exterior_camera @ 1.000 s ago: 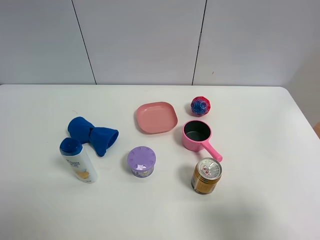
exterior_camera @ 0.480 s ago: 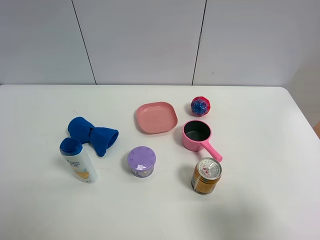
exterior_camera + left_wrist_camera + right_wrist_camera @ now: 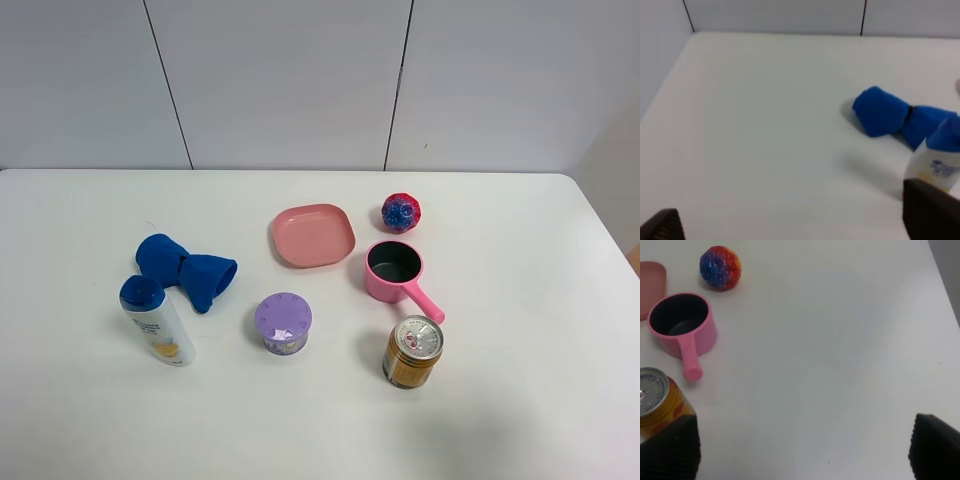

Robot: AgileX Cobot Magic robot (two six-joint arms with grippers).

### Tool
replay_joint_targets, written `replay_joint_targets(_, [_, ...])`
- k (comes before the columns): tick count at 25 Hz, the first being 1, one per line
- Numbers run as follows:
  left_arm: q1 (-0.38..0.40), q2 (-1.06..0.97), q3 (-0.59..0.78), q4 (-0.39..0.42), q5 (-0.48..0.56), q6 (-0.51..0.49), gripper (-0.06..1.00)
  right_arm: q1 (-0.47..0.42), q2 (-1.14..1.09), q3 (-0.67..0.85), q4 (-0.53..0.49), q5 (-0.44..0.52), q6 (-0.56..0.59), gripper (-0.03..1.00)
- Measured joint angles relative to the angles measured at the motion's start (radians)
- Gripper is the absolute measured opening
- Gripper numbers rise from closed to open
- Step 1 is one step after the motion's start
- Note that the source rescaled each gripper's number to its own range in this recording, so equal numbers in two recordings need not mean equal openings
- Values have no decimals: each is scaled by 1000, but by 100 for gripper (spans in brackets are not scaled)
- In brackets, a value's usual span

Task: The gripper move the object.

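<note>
While both arms stay out of the high view, each wrist view shows only dark fingertips at its edges: the right gripper (image 3: 802, 447) has its jaws spread wide with nothing between them, and the left gripper (image 3: 790, 220) is likewise spread and empty. The pan (image 3: 682, 327) stands upright on the table (image 3: 830, 340), ahead of the right jaws and off to the side of the finger by the can (image 3: 657, 402), its handle pointing toward that can. A ball (image 3: 720, 267) lies beyond it. A bottle (image 3: 935, 160) and blue cloth (image 3: 895, 117) lie ahead of the left jaws
</note>
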Motion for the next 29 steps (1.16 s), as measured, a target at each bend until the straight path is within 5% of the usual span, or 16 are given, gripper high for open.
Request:
replay_joint_targets(7, [0,0,146,-2,-131,-38,86,0,0,0,0,0,0,100])
replay_joint_targets(29, [-31,-1,169,1,-142,-40,86,0,0,0,0,0,0,100])
